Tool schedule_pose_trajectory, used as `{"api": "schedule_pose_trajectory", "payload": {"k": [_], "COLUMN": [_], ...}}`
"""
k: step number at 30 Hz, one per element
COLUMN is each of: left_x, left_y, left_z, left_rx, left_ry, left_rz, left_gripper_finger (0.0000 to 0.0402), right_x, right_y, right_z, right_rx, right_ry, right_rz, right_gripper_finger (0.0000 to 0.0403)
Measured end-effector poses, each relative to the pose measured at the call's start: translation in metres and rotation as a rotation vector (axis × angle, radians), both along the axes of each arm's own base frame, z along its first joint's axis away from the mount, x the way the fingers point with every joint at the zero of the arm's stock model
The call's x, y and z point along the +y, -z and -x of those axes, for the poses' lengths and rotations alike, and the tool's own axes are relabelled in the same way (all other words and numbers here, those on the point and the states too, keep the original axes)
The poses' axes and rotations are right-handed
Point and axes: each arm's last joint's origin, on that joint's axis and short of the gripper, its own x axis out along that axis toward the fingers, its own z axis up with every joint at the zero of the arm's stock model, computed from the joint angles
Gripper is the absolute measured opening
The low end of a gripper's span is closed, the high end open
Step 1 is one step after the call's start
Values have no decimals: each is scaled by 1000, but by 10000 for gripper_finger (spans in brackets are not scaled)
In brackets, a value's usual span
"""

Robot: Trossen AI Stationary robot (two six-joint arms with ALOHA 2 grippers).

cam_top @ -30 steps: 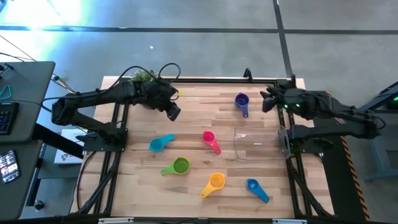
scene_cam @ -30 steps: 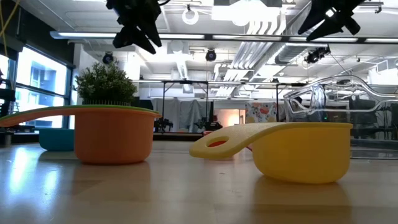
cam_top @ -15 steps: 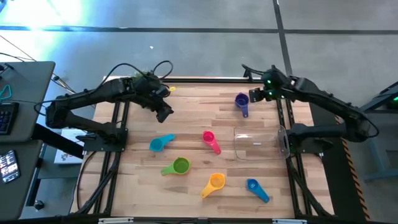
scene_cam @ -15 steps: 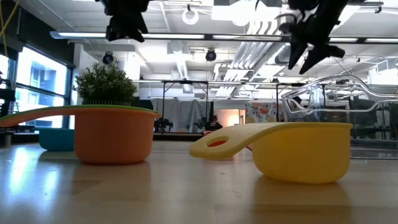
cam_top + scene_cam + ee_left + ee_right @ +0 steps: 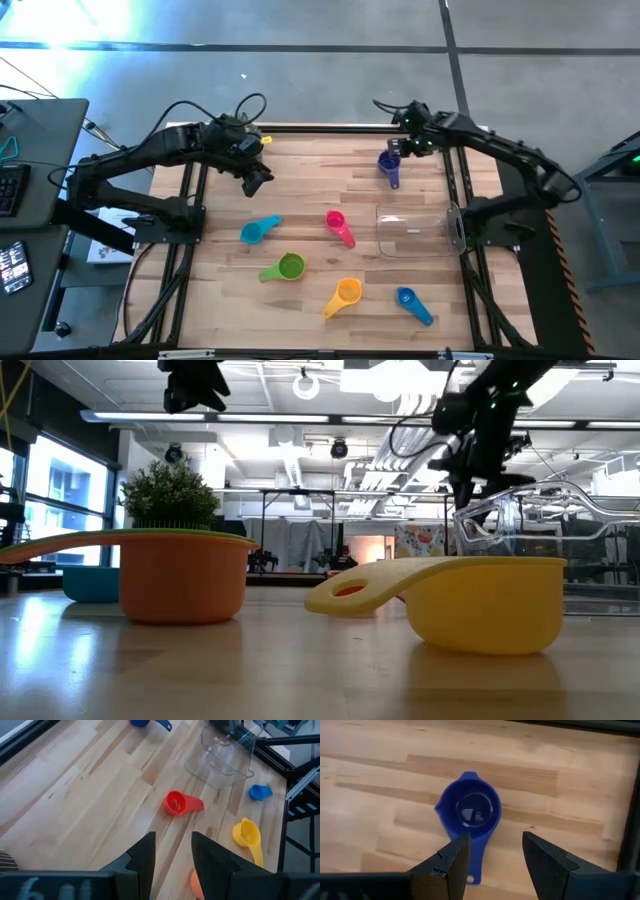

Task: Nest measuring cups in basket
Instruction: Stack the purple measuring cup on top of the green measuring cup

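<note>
Seven measuring cups lie on the wooden table, bowls up: purple (image 5: 388, 165) near the far edge, teal (image 5: 258, 231), magenta (image 5: 338, 226), green (image 5: 286, 267), orange (image 5: 345, 293), blue and salmon-orange. The green cup sits nested in the salmon-orange cup. The clear basket (image 5: 415, 230) stands at the right, with nothing in it. My right gripper (image 5: 398, 150) hangs open just above the purple cup (image 5: 471, 814), its fingers on either side of the handle end, touching nothing. My left gripper (image 5: 256, 178) is open in the air over the far left part of the table.
A potted green plant (image 5: 170, 493) stands at the far left corner, behind my left arm. Black frame rails run along the table's left (image 5: 185, 215) and right (image 5: 468, 260) sides. Bare wood lies between the purple cup and my left gripper.
My right gripper has swung from the table's right edge leftward to above the purple cup and has come down. My left gripper has drawn back toward the table's left and risen. No cup has moved.
</note>
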Motion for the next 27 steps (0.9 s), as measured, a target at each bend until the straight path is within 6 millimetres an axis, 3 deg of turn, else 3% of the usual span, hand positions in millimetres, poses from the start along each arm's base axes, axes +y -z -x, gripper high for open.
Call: {"api": "schedule_pose_trajectory", "payload": {"k": [14,22,27], "left_x": [0,0,0], "left_y": [0,0,0], "left_z": [0,0,0], "left_rx": [5,6,6], "left_ry": [15,14,14], "left_rz": [-15,-16,-16], "left_gripper_finger": [115,115,115], "right_x": [-43,-50,-50], "right_y": [70,87,91], "right_z": [-23,-28,-29], "right_rx": [117,135,134], "right_ry": [-19,-40,-45], "right_rz": [-117,-131,-155], "right_gripper_finger": [174,168,115]}}
